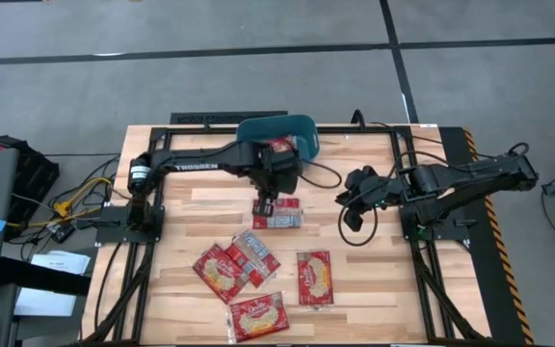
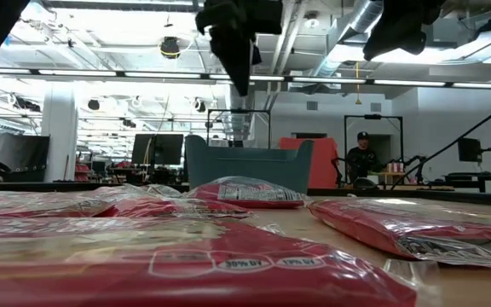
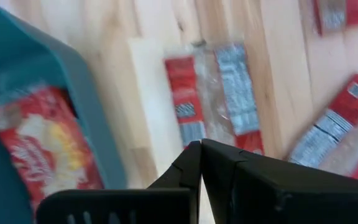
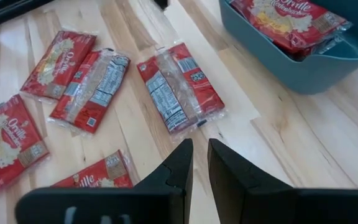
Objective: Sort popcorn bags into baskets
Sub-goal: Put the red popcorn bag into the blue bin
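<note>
Five popcorn bags (image 1: 276,214) dot the plank table (image 1: 374,280) (office behind); left hand (image 1: 265,205) closed, right hand (image 1: 353,200) slightly parted.

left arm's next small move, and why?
Probably open the fingers and lower onto the nearest bag. The left gripper hovers shut and empty right above that bag, which lies back side up just in front of the tub. The tub already holds at least one bag. The right gripper waits off to the side, holding nothing.
</note>
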